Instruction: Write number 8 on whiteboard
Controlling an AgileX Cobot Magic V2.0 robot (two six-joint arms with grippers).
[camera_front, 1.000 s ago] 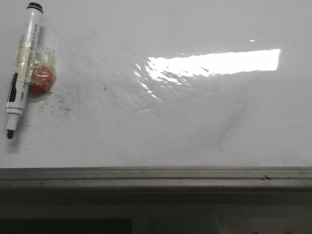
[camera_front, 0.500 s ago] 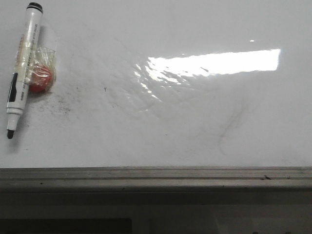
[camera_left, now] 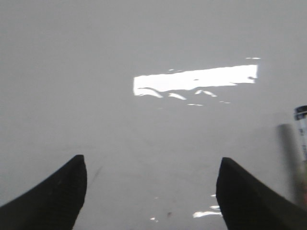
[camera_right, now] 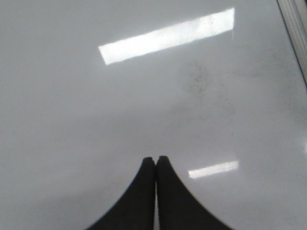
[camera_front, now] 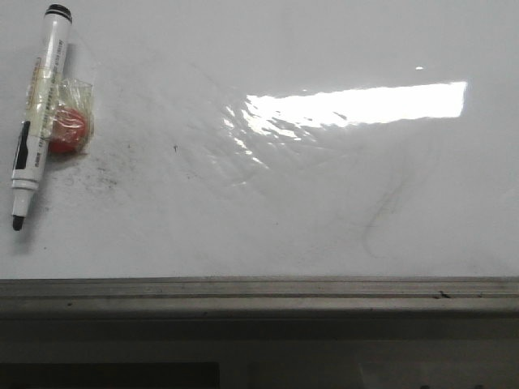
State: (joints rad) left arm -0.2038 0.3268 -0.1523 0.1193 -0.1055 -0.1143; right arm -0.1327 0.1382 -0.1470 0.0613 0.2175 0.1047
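Note:
The whiteboard (camera_front: 308, 203) fills the front view, glossy white with faint grey smudges; no number 8 shows on it. A white marker (camera_front: 37, 113) with black ends lies at its far left, tip toward the frame edge, uncapped. My left gripper (camera_left: 152, 165) is open and empty above bare board; the marker's end (camera_left: 301, 125) shows at the edge of the left wrist view. My right gripper (camera_right: 156, 159) is shut on nothing, over bare whiteboard (camera_right: 96, 110). Neither gripper shows in the front view.
A red round magnet (camera_front: 66, 130) in clear tape sits beside the marker. The grey metal frame edge (camera_front: 259, 293) runs along the board's near side; it also shows in the right wrist view (camera_right: 296, 24). A bright light reflection (camera_front: 357, 104) lies on the board.

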